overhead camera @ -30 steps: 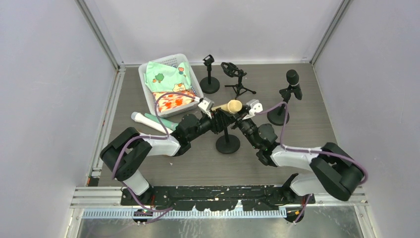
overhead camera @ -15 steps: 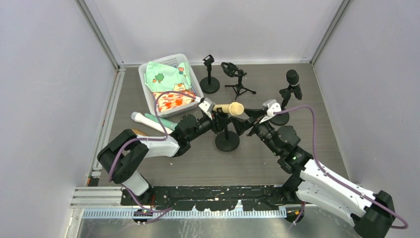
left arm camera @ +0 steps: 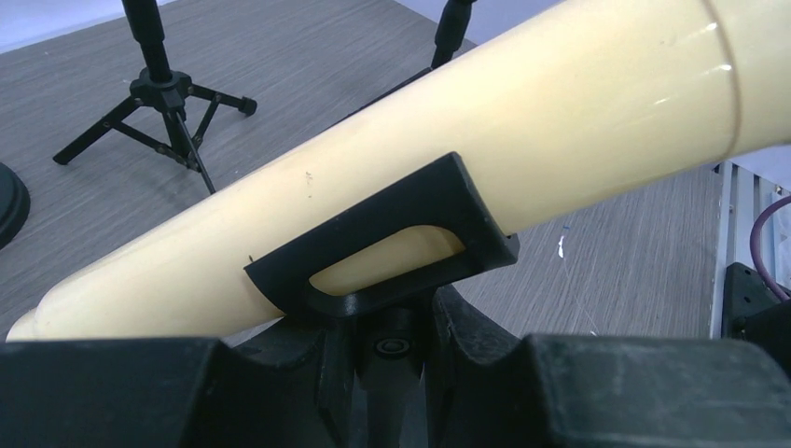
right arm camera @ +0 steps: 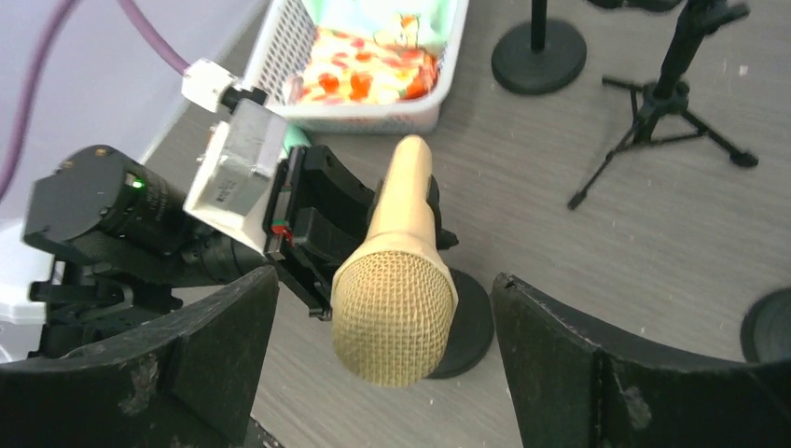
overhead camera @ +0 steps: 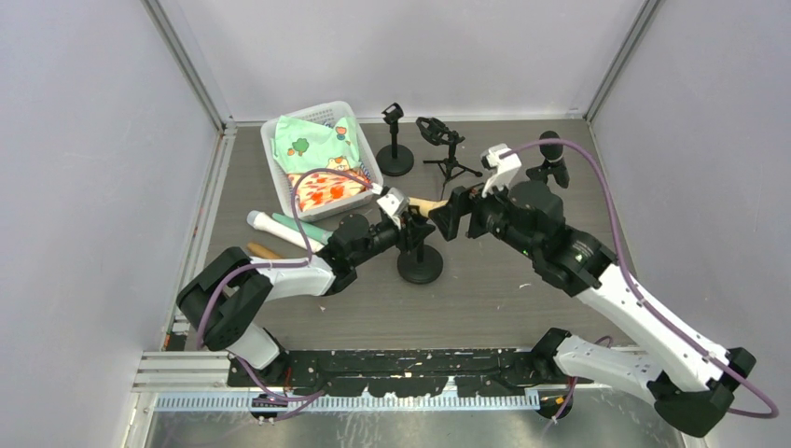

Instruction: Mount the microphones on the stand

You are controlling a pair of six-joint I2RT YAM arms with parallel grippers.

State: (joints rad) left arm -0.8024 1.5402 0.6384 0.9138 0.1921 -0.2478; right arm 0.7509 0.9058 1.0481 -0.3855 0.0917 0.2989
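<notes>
We see the cream microphone (left arm camera: 466, 159) lying tilted in the black clip (left arm camera: 392, 252) of the round-based stand (overhead camera: 420, 265), near the middle of the table. The left gripper (overhead camera: 408, 222) pinches the stand's neck just under the clip, one finger on each side. The mesh head points at the right gripper (overhead camera: 448, 213), whose fingers (right arm camera: 205, 364) are spread wide, one on either side of the head with gaps showing. To the left a white microphone (overhead camera: 280, 227) and a teal one lie flat beside the white basket (overhead camera: 271, 168) of patterned cloths. Farther back stand an empty clip stand (overhead camera: 395, 149) and a tripod stand (overhead camera: 451, 154). At the far right, a black microphone (overhead camera: 551, 145) sits upright.
</notes>
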